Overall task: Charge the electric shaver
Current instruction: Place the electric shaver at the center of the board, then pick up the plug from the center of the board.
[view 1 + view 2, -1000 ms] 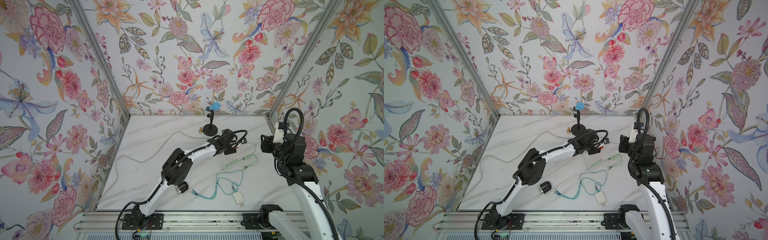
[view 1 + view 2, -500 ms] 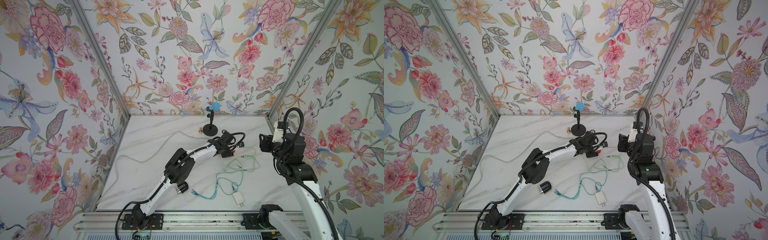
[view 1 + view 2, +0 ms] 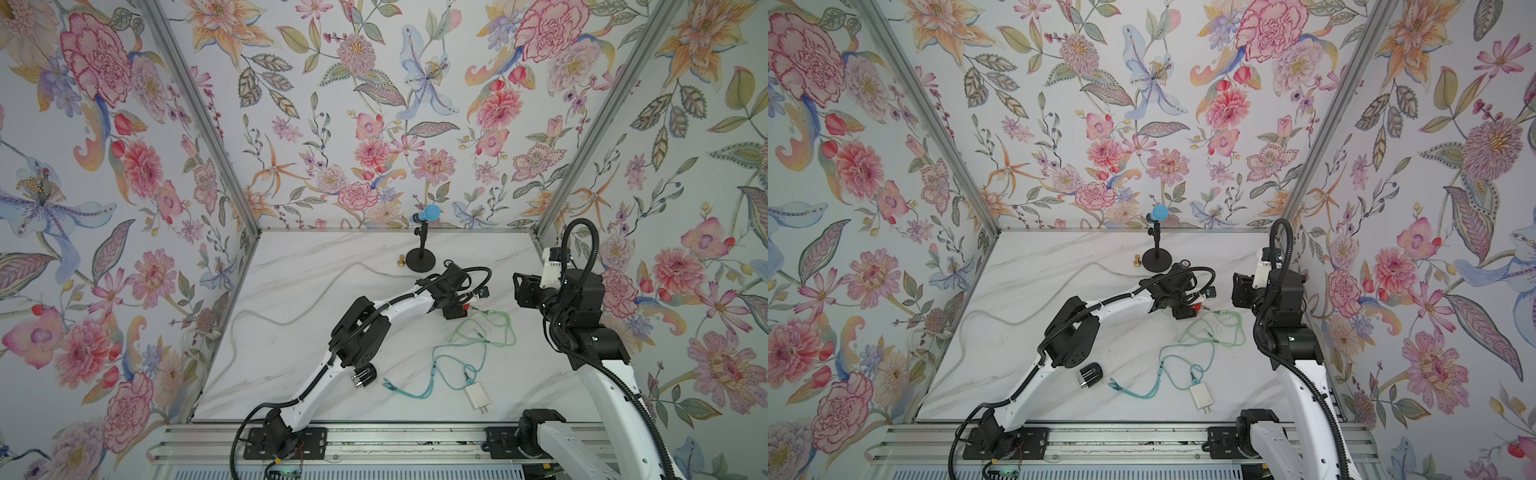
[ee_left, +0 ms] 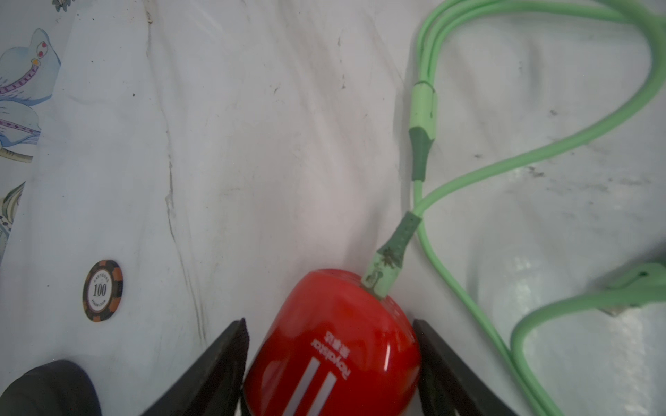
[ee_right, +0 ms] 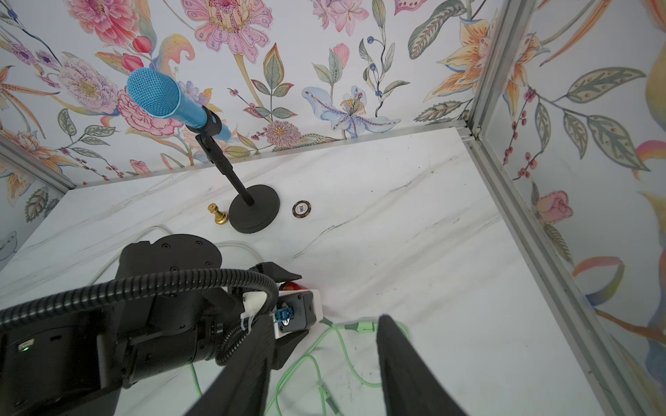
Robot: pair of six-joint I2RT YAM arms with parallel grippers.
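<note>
**A:** If we're judging the let-go, give me the layout first.

**B:** On the tabletop [image 3: 332, 257] the action sits right of centre, a bit nearer the back edge than the front. Toward the right edge, the right gripper [image 5: 326, 324] hangs above it, jaws moderately apart and empty. Low down, the left gripper [image 4: 328, 320] has its jaws either side of the shaver [image 4: 335, 353]. One side shows a sliver of gap, the other looks touching. Can't tell if it pinches or only brackets.

**A:** Shaver itself?

**B:** Red and glossy, and it looks down on the surface between those jaws. The green cable [image 4: 540, 151] loops off toward the right edge and the front. Near the front edge lies the adapter [image 3: 476, 397], prongs bare, in no socket I can see. The plug [image 4: 387, 263] is in the shaver's end. It looks seated, but depth is not visible.

**A:** So how to do it well?

**B:** My read is that the step is to release without unseating the plug. Spread the jaws until both sides show daylight, then back straight out along the shaver's axis, away from the plug. No lift, no twist. That rounded shell will likely skid or roll if one jaw drags.

**A:** Risks?

**B:** The cable looks springy, so the loop may tug the plug once the shaver is free. Release slowly and watch for creep. A spare head [image 4: 634, 281] lies near the loop, so don't snag it. The right gripper shouldn't touch the cable at all.
</note>
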